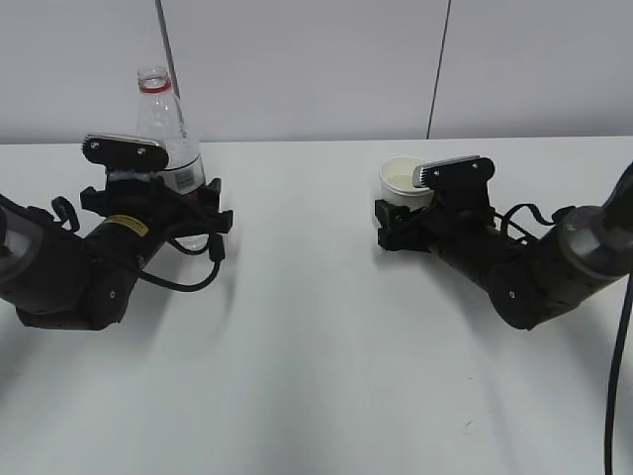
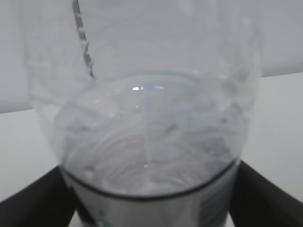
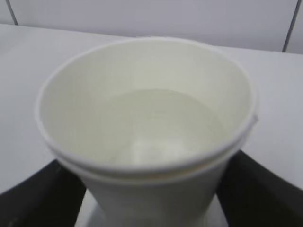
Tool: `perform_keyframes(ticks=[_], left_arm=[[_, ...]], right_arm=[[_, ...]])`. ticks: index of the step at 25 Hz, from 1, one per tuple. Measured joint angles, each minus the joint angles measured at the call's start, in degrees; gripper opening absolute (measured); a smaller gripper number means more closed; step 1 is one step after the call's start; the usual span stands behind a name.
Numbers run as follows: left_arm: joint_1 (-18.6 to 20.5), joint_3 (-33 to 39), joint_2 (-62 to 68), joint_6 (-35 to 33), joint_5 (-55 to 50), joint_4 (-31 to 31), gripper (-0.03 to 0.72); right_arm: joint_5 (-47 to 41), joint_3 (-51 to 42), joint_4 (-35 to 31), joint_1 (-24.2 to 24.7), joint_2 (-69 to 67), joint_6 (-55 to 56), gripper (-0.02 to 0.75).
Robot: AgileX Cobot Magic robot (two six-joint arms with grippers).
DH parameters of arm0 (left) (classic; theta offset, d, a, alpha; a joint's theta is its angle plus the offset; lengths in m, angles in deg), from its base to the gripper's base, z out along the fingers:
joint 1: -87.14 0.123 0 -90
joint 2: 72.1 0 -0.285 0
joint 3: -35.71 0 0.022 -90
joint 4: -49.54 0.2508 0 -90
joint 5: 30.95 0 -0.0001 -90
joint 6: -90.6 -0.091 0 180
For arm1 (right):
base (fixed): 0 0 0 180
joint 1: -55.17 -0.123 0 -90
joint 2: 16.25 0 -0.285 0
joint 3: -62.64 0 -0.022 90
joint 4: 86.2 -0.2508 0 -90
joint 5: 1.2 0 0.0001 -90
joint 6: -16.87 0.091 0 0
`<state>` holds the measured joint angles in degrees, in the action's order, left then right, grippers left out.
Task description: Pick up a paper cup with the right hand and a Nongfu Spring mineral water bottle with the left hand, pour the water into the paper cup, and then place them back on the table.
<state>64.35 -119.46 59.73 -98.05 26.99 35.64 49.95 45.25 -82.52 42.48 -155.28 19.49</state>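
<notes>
The Nongfu Spring mineral water bottle [image 1: 163, 124] stands upright and uncapped at the left of the table [image 1: 316, 356]. My left gripper [image 1: 183, 203] is open around its lower body. In the left wrist view the bottle [image 2: 151, 118] fills the frame between the black fingers [image 2: 33, 198]. The paper cup [image 1: 404, 180] stands upright at centre right, inside my right gripper [image 1: 401, 226], which is open around it. In the right wrist view the cup [image 3: 142, 189] holds water [image 3: 161, 132]. The right gripper hides the base of the cup, so I cannot tell whether the cup rests on the table.
Both arms lie low over the white table, the left arm's cable [image 1: 183, 282] looping over it. A white wall with dark vertical seams [image 1: 440, 59] closes the back. Bare tabletop lies between the two grippers and in front of them.
</notes>
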Motion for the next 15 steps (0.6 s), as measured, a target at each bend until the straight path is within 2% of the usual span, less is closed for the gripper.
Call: perform_keyframes(ticks=[15], left_arm=[[0.0, 0.0, 0.0, 0.0, 0.0, -0.5, 0.565]], right_arm=[[-1.5, -3.5, 0.2, 0.0, 3.0, 0.0, 0.612]])
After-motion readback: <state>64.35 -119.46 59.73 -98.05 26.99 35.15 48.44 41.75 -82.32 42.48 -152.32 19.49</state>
